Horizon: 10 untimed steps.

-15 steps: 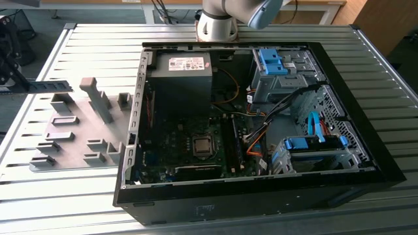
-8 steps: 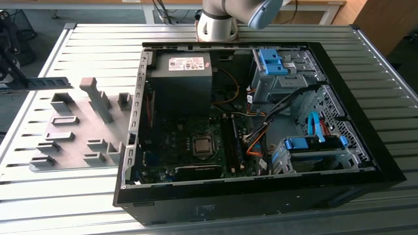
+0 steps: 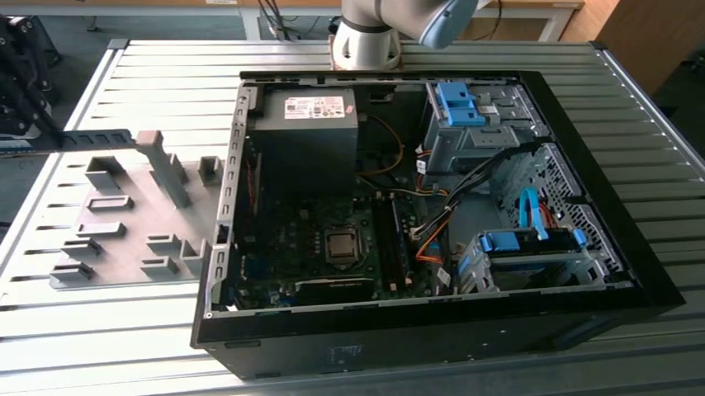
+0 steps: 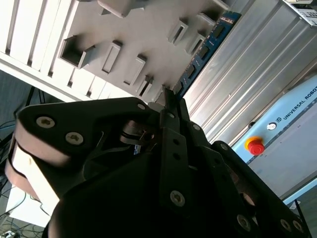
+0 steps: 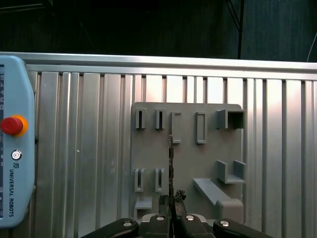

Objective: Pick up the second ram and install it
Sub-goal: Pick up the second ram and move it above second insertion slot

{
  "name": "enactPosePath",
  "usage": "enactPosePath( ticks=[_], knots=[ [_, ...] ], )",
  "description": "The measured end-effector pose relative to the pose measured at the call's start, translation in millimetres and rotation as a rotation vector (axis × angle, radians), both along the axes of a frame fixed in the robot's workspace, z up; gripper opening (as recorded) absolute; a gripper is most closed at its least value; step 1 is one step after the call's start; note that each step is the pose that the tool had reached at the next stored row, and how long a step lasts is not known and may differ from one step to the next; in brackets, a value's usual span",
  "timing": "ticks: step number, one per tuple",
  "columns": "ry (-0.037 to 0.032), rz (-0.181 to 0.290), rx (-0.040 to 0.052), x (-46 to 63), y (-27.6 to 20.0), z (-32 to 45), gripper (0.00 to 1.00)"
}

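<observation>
My gripper is clamped on the middle of the ram. Its long axis runs straight out from my jaws, edge-on, over the fixture. The case lies to the exterior view's right.

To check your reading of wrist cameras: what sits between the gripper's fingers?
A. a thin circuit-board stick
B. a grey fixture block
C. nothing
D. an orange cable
A: in both wrist views the gripper clasps the middle of the second ram.
</observation>
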<state>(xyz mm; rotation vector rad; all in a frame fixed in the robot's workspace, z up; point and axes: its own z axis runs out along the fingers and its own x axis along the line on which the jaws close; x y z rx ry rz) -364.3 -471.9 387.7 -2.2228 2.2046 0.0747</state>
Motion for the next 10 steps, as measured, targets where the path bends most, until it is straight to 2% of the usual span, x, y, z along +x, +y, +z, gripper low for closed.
enactPosePath(
  ticks=[10],
  knots=[
    [0.0004, 0.0, 0.0, 17.3, 0.0, 0.0, 0.14]
  ],
)
